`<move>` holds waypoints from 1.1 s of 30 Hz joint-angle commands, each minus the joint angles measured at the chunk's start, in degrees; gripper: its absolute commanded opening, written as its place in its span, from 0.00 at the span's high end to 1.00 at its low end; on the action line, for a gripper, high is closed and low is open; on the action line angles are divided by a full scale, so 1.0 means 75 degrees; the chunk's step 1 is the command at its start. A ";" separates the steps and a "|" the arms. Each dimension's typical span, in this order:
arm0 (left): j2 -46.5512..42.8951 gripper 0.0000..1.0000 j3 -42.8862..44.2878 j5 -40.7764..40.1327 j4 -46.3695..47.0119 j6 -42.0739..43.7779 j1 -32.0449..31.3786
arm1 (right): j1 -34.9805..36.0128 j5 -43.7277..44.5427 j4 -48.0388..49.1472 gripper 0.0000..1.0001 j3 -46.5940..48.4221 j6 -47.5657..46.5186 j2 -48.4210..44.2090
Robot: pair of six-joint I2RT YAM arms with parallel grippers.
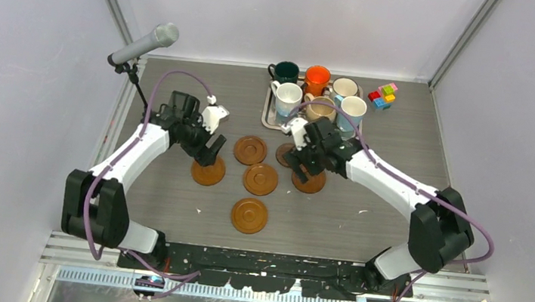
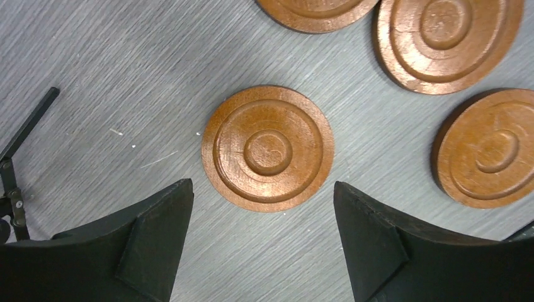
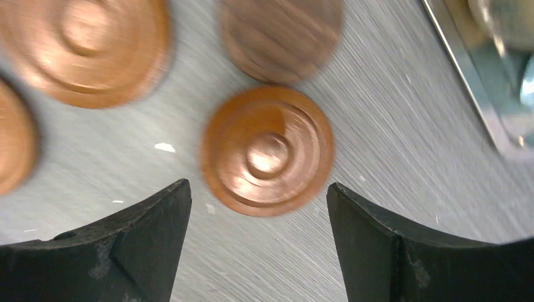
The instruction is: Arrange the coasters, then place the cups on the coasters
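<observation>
Several round brown coasters lie on the grey table. My left gripper (image 1: 211, 154) hovers open over the leftmost coaster (image 1: 208, 172), which lies flat just ahead of the fingertips in the left wrist view (image 2: 267, 148), untouched. My right gripper (image 1: 303, 172) is open over the rightmost coaster (image 1: 309, 182), which shows free between and beyond the jaws (image 3: 267, 151). A smaller, darker coaster (image 3: 280, 38) lies just past it. Three more coasters (image 1: 250, 150) (image 1: 260, 179) (image 1: 250, 215) sit in the middle. The cups, among them dark green (image 1: 286, 71) and orange (image 1: 317, 75), stand on the tray.
The silver tray (image 1: 268, 113) sits at the back centre, close behind my right gripper; its edge (image 3: 466, 69) shows in the right wrist view. Small coloured blocks (image 1: 383, 96) lie at the back right. A microphone on a stand (image 1: 143, 44) rises at the back left.
</observation>
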 commanded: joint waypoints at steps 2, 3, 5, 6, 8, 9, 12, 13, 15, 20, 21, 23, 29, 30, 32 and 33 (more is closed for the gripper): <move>-0.0305 0.15 0.0164 0.0478 -0.0371 -0.0365 -0.0021 | 0.1367 -0.0645 -0.0121 0.17 0.0584 0.0326 -0.0176; -0.0306 0.15 0.0148 0.0473 -0.0367 -0.0451 -0.0016 | 0.1529 -0.0727 -0.0113 0.17 0.0624 0.0362 -0.0042; -0.0344 0.15 0.0075 0.0461 -0.0318 -0.0591 -0.0016 | 0.1819 -0.0713 -0.0102 0.18 0.0711 0.0395 0.0275; -0.0372 0.15 0.0025 0.0466 -0.0277 -0.0643 -0.0016 | 0.1965 -0.0661 -0.0121 0.20 0.0766 0.0395 0.0391; -0.0416 0.15 -0.0058 0.0463 -0.0227 -0.0687 -0.0015 | 0.2274 -0.0555 -0.0181 0.23 0.0925 0.0446 0.0688; -0.0431 0.15 -0.0102 0.0445 -0.0203 -0.0696 -0.0015 | 0.2407 -0.0489 -0.0228 0.24 0.1026 0.0499 0.0848; -0.0435 0.15 -0.0186 0.0392 -0.0124 -0.0719 -0.0015 | 0.2799 -0.0449 -0.0413 0.27 0.1327 0.0629 0.1319; -0.0426 0.15 -0.0209 0.0373 -0.0089 -0.0731 -0.0015 | 0.2938 -0.0429 -0.0425 0.28 0.1375 0.0656 0.1437; -0.0409 0.15 -0.0257 0.0358 -0.0018 -0.0769 -0.0021 | 0.3162 -0.0324 -0.0412 0.28 0.1431 0.0665 0.1615; -0.0364 0.15 -0.0348 0.0365 0.0103 -0.0808 -0.0016 | 0.3471 -0.0131 -0.0456 0.30 0.1653 0.0735 0.2038; -0.0366 0.15 -0.0348 0.0361 0.0117 -0.0811 -0.0015 | 0.3493 -0.0130 -0.0501 0.31 0.1720 0.0776 0.2129; -0.0355 0.15 -0.0364 0.0358 0.0148 -0.0805 -0.0015 | 0.3577 -0.0130 -0.0551 0.33 0.1828 0.0855 0.2299; -0.0311 0.15 -0.0370 0.0367 0.0209 -0.0874 -0.0015 | 0.3731 0.0219 -0.0634 0.36 0.2072 0.1041 0.2733; -0.0314 0.15 -0.0370 0.0369 0.0213 -0.0879 -0.0015 | 0.3752 0.0240 -0.0643 0.36 0.2096 0.1051 0.2767; -0.0318 0.15 -0.0398 0.0357 0.0221 -0.0880 -0.0018 | 0.3773 0.0268 -0.0658 0.36 0.2065 0.1052 0.2786; -0.0335 0.15 -0.0413 0.0348 0.0219 -0.0867 -0.0016 | 0.3772 0.0277 -0.0674 0.36 0.2038 0.1037 0.2783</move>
